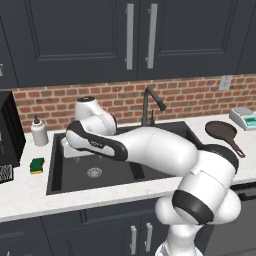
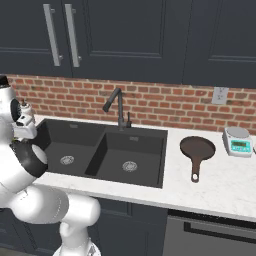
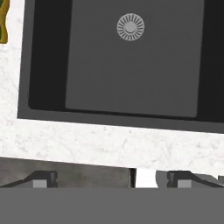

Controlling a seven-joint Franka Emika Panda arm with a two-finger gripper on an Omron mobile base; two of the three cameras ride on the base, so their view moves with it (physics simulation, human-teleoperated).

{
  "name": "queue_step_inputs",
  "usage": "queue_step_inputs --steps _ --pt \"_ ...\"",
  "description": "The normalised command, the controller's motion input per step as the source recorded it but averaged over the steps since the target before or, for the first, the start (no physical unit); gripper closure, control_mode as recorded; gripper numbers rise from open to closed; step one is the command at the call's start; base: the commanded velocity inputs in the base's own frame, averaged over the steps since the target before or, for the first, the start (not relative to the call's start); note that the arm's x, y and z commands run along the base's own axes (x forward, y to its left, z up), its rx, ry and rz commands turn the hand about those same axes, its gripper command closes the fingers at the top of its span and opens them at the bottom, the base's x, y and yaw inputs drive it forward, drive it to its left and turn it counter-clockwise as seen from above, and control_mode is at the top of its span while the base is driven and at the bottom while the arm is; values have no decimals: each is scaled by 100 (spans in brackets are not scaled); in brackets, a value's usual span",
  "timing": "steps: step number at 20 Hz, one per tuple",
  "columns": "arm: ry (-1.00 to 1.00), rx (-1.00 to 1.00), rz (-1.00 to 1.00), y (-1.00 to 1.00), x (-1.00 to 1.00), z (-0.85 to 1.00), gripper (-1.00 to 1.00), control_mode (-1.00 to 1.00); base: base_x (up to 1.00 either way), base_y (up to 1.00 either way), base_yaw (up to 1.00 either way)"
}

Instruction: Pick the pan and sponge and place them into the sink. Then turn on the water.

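- Over the left basin of the sink [image 1: 60,170] the arm is folded low, and the hand view looks straight down at that basin's drain [image 3: 130,26]; I cannot tell whether the gripper [image 3: 111,180] is spread or closed, since just the finger tips peek up at the bottom edge.
- Neither object is in the sink yet: the sponge [image 1: 37,164] lies on the counter just left of it, and the pan [image 2: 197,150] rests on the counter to its right, handle toward the front edge.
- Risk, as I judge it: reaching sideways for the sponge from this cramped pose could knock the soap dispenser [image 1: 39,132] standing near it (or scrape the sink rim).
- Right base view shows the pan whole beside a scale [image 2: 238,141]; the left base view has the arm partly blocking that side but shows the sponge plainly, which the hand view clips at its left edge.
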Motion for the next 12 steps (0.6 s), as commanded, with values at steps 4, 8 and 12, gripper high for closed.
queue_step_inputs --steps 4,8,12 --pt "3 0 0 35 17 -30 -100 -100 0 0 0" --pt "10 0 0 47 36 -18 -100 -100 0 0 0" --pt "15 0 0 44 41 -11 -100 -100 0 0 0"
